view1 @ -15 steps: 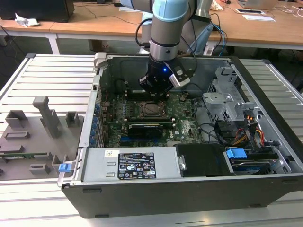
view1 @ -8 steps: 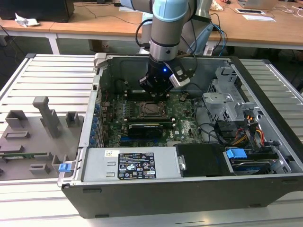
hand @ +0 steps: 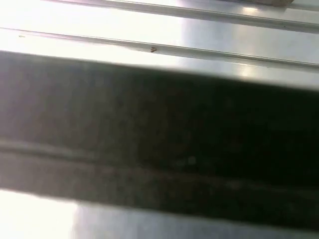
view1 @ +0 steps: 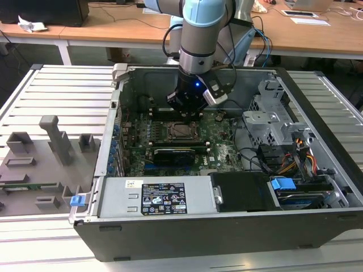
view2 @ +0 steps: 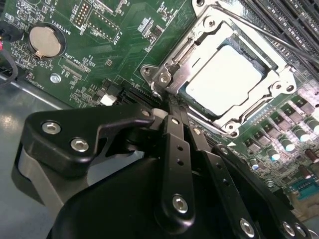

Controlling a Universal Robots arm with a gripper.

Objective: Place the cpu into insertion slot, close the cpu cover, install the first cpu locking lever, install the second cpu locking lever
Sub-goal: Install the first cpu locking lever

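Claw (view2: 167, 107) state first: its black fingers are pressed together; in the second wrist view the linkage narrows to a tip at the corner of the square silvery-rimmed insertion slot (view2: 227, 74). Just beyond that tip, the pale flat square cpu (view2: 224, 82) already sits in the slot, and the thin silvery metal cpu cover (view2: 279, 79) frame lies down around it. A thin metal locking lever (view2: 259, 27) runs along the socket's far side. In the exterior view the claw (view1: 186, 110) hangs right above the socket (view1: 184, 130) inside the open grey computer case (view1: 170, 238).
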